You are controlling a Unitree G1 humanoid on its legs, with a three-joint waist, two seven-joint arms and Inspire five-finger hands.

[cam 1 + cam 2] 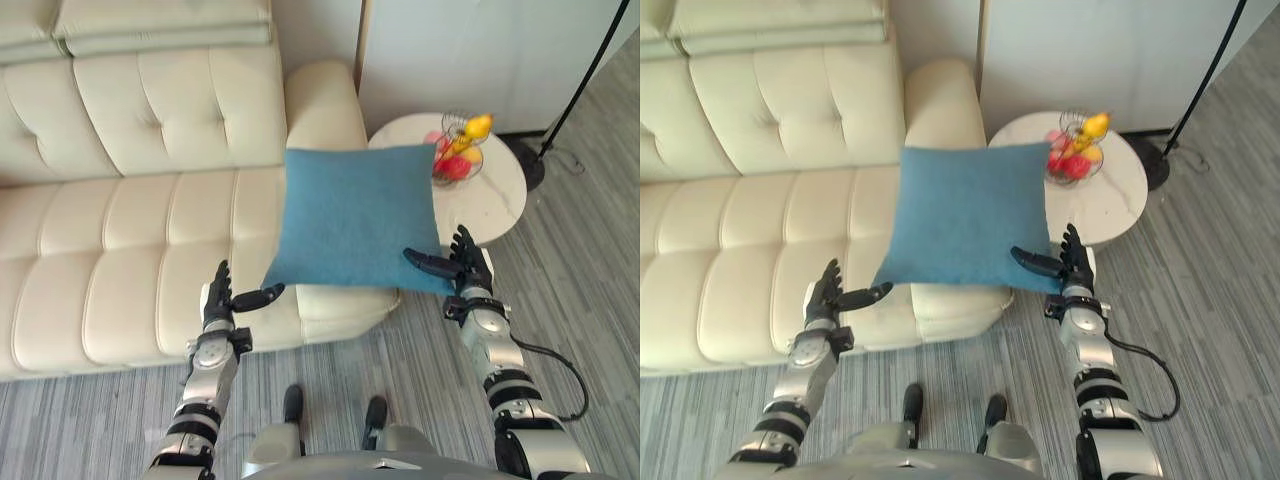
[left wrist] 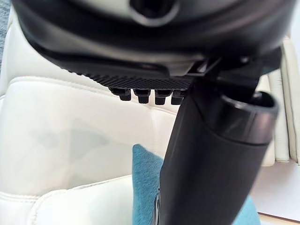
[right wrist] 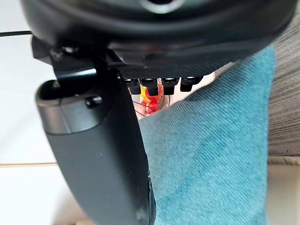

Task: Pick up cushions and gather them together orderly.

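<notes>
A blue square cushion (image 1: 355,215) hangs tilted over the right end of the cream sofa (image 1: 120,260), in front of its armrest. My left hand (image 1: 218,300) stands at the cushion's lower left corner with fingers straight up and the thumb reaching under that corner. My right hand (image 1: 468,262) is at the lower right corner, fingers straight, its thumb lying across the blue fabric (image 3: 215,154). In the left wrist view the blue corner (image 2: 145,187) shows beside the thumb, above the sofa seat. Both hands are open and carry the cushion between them.
A round white side table (image 1: 495,190) stands right of the sofa with a wire fruit basket (image 1: 458,150) on it. A black lamp stand (image 1: 575,90) leans at the far right. Grey plank floor (image 1: 590,290) lies in front of the sofa.
</notes>
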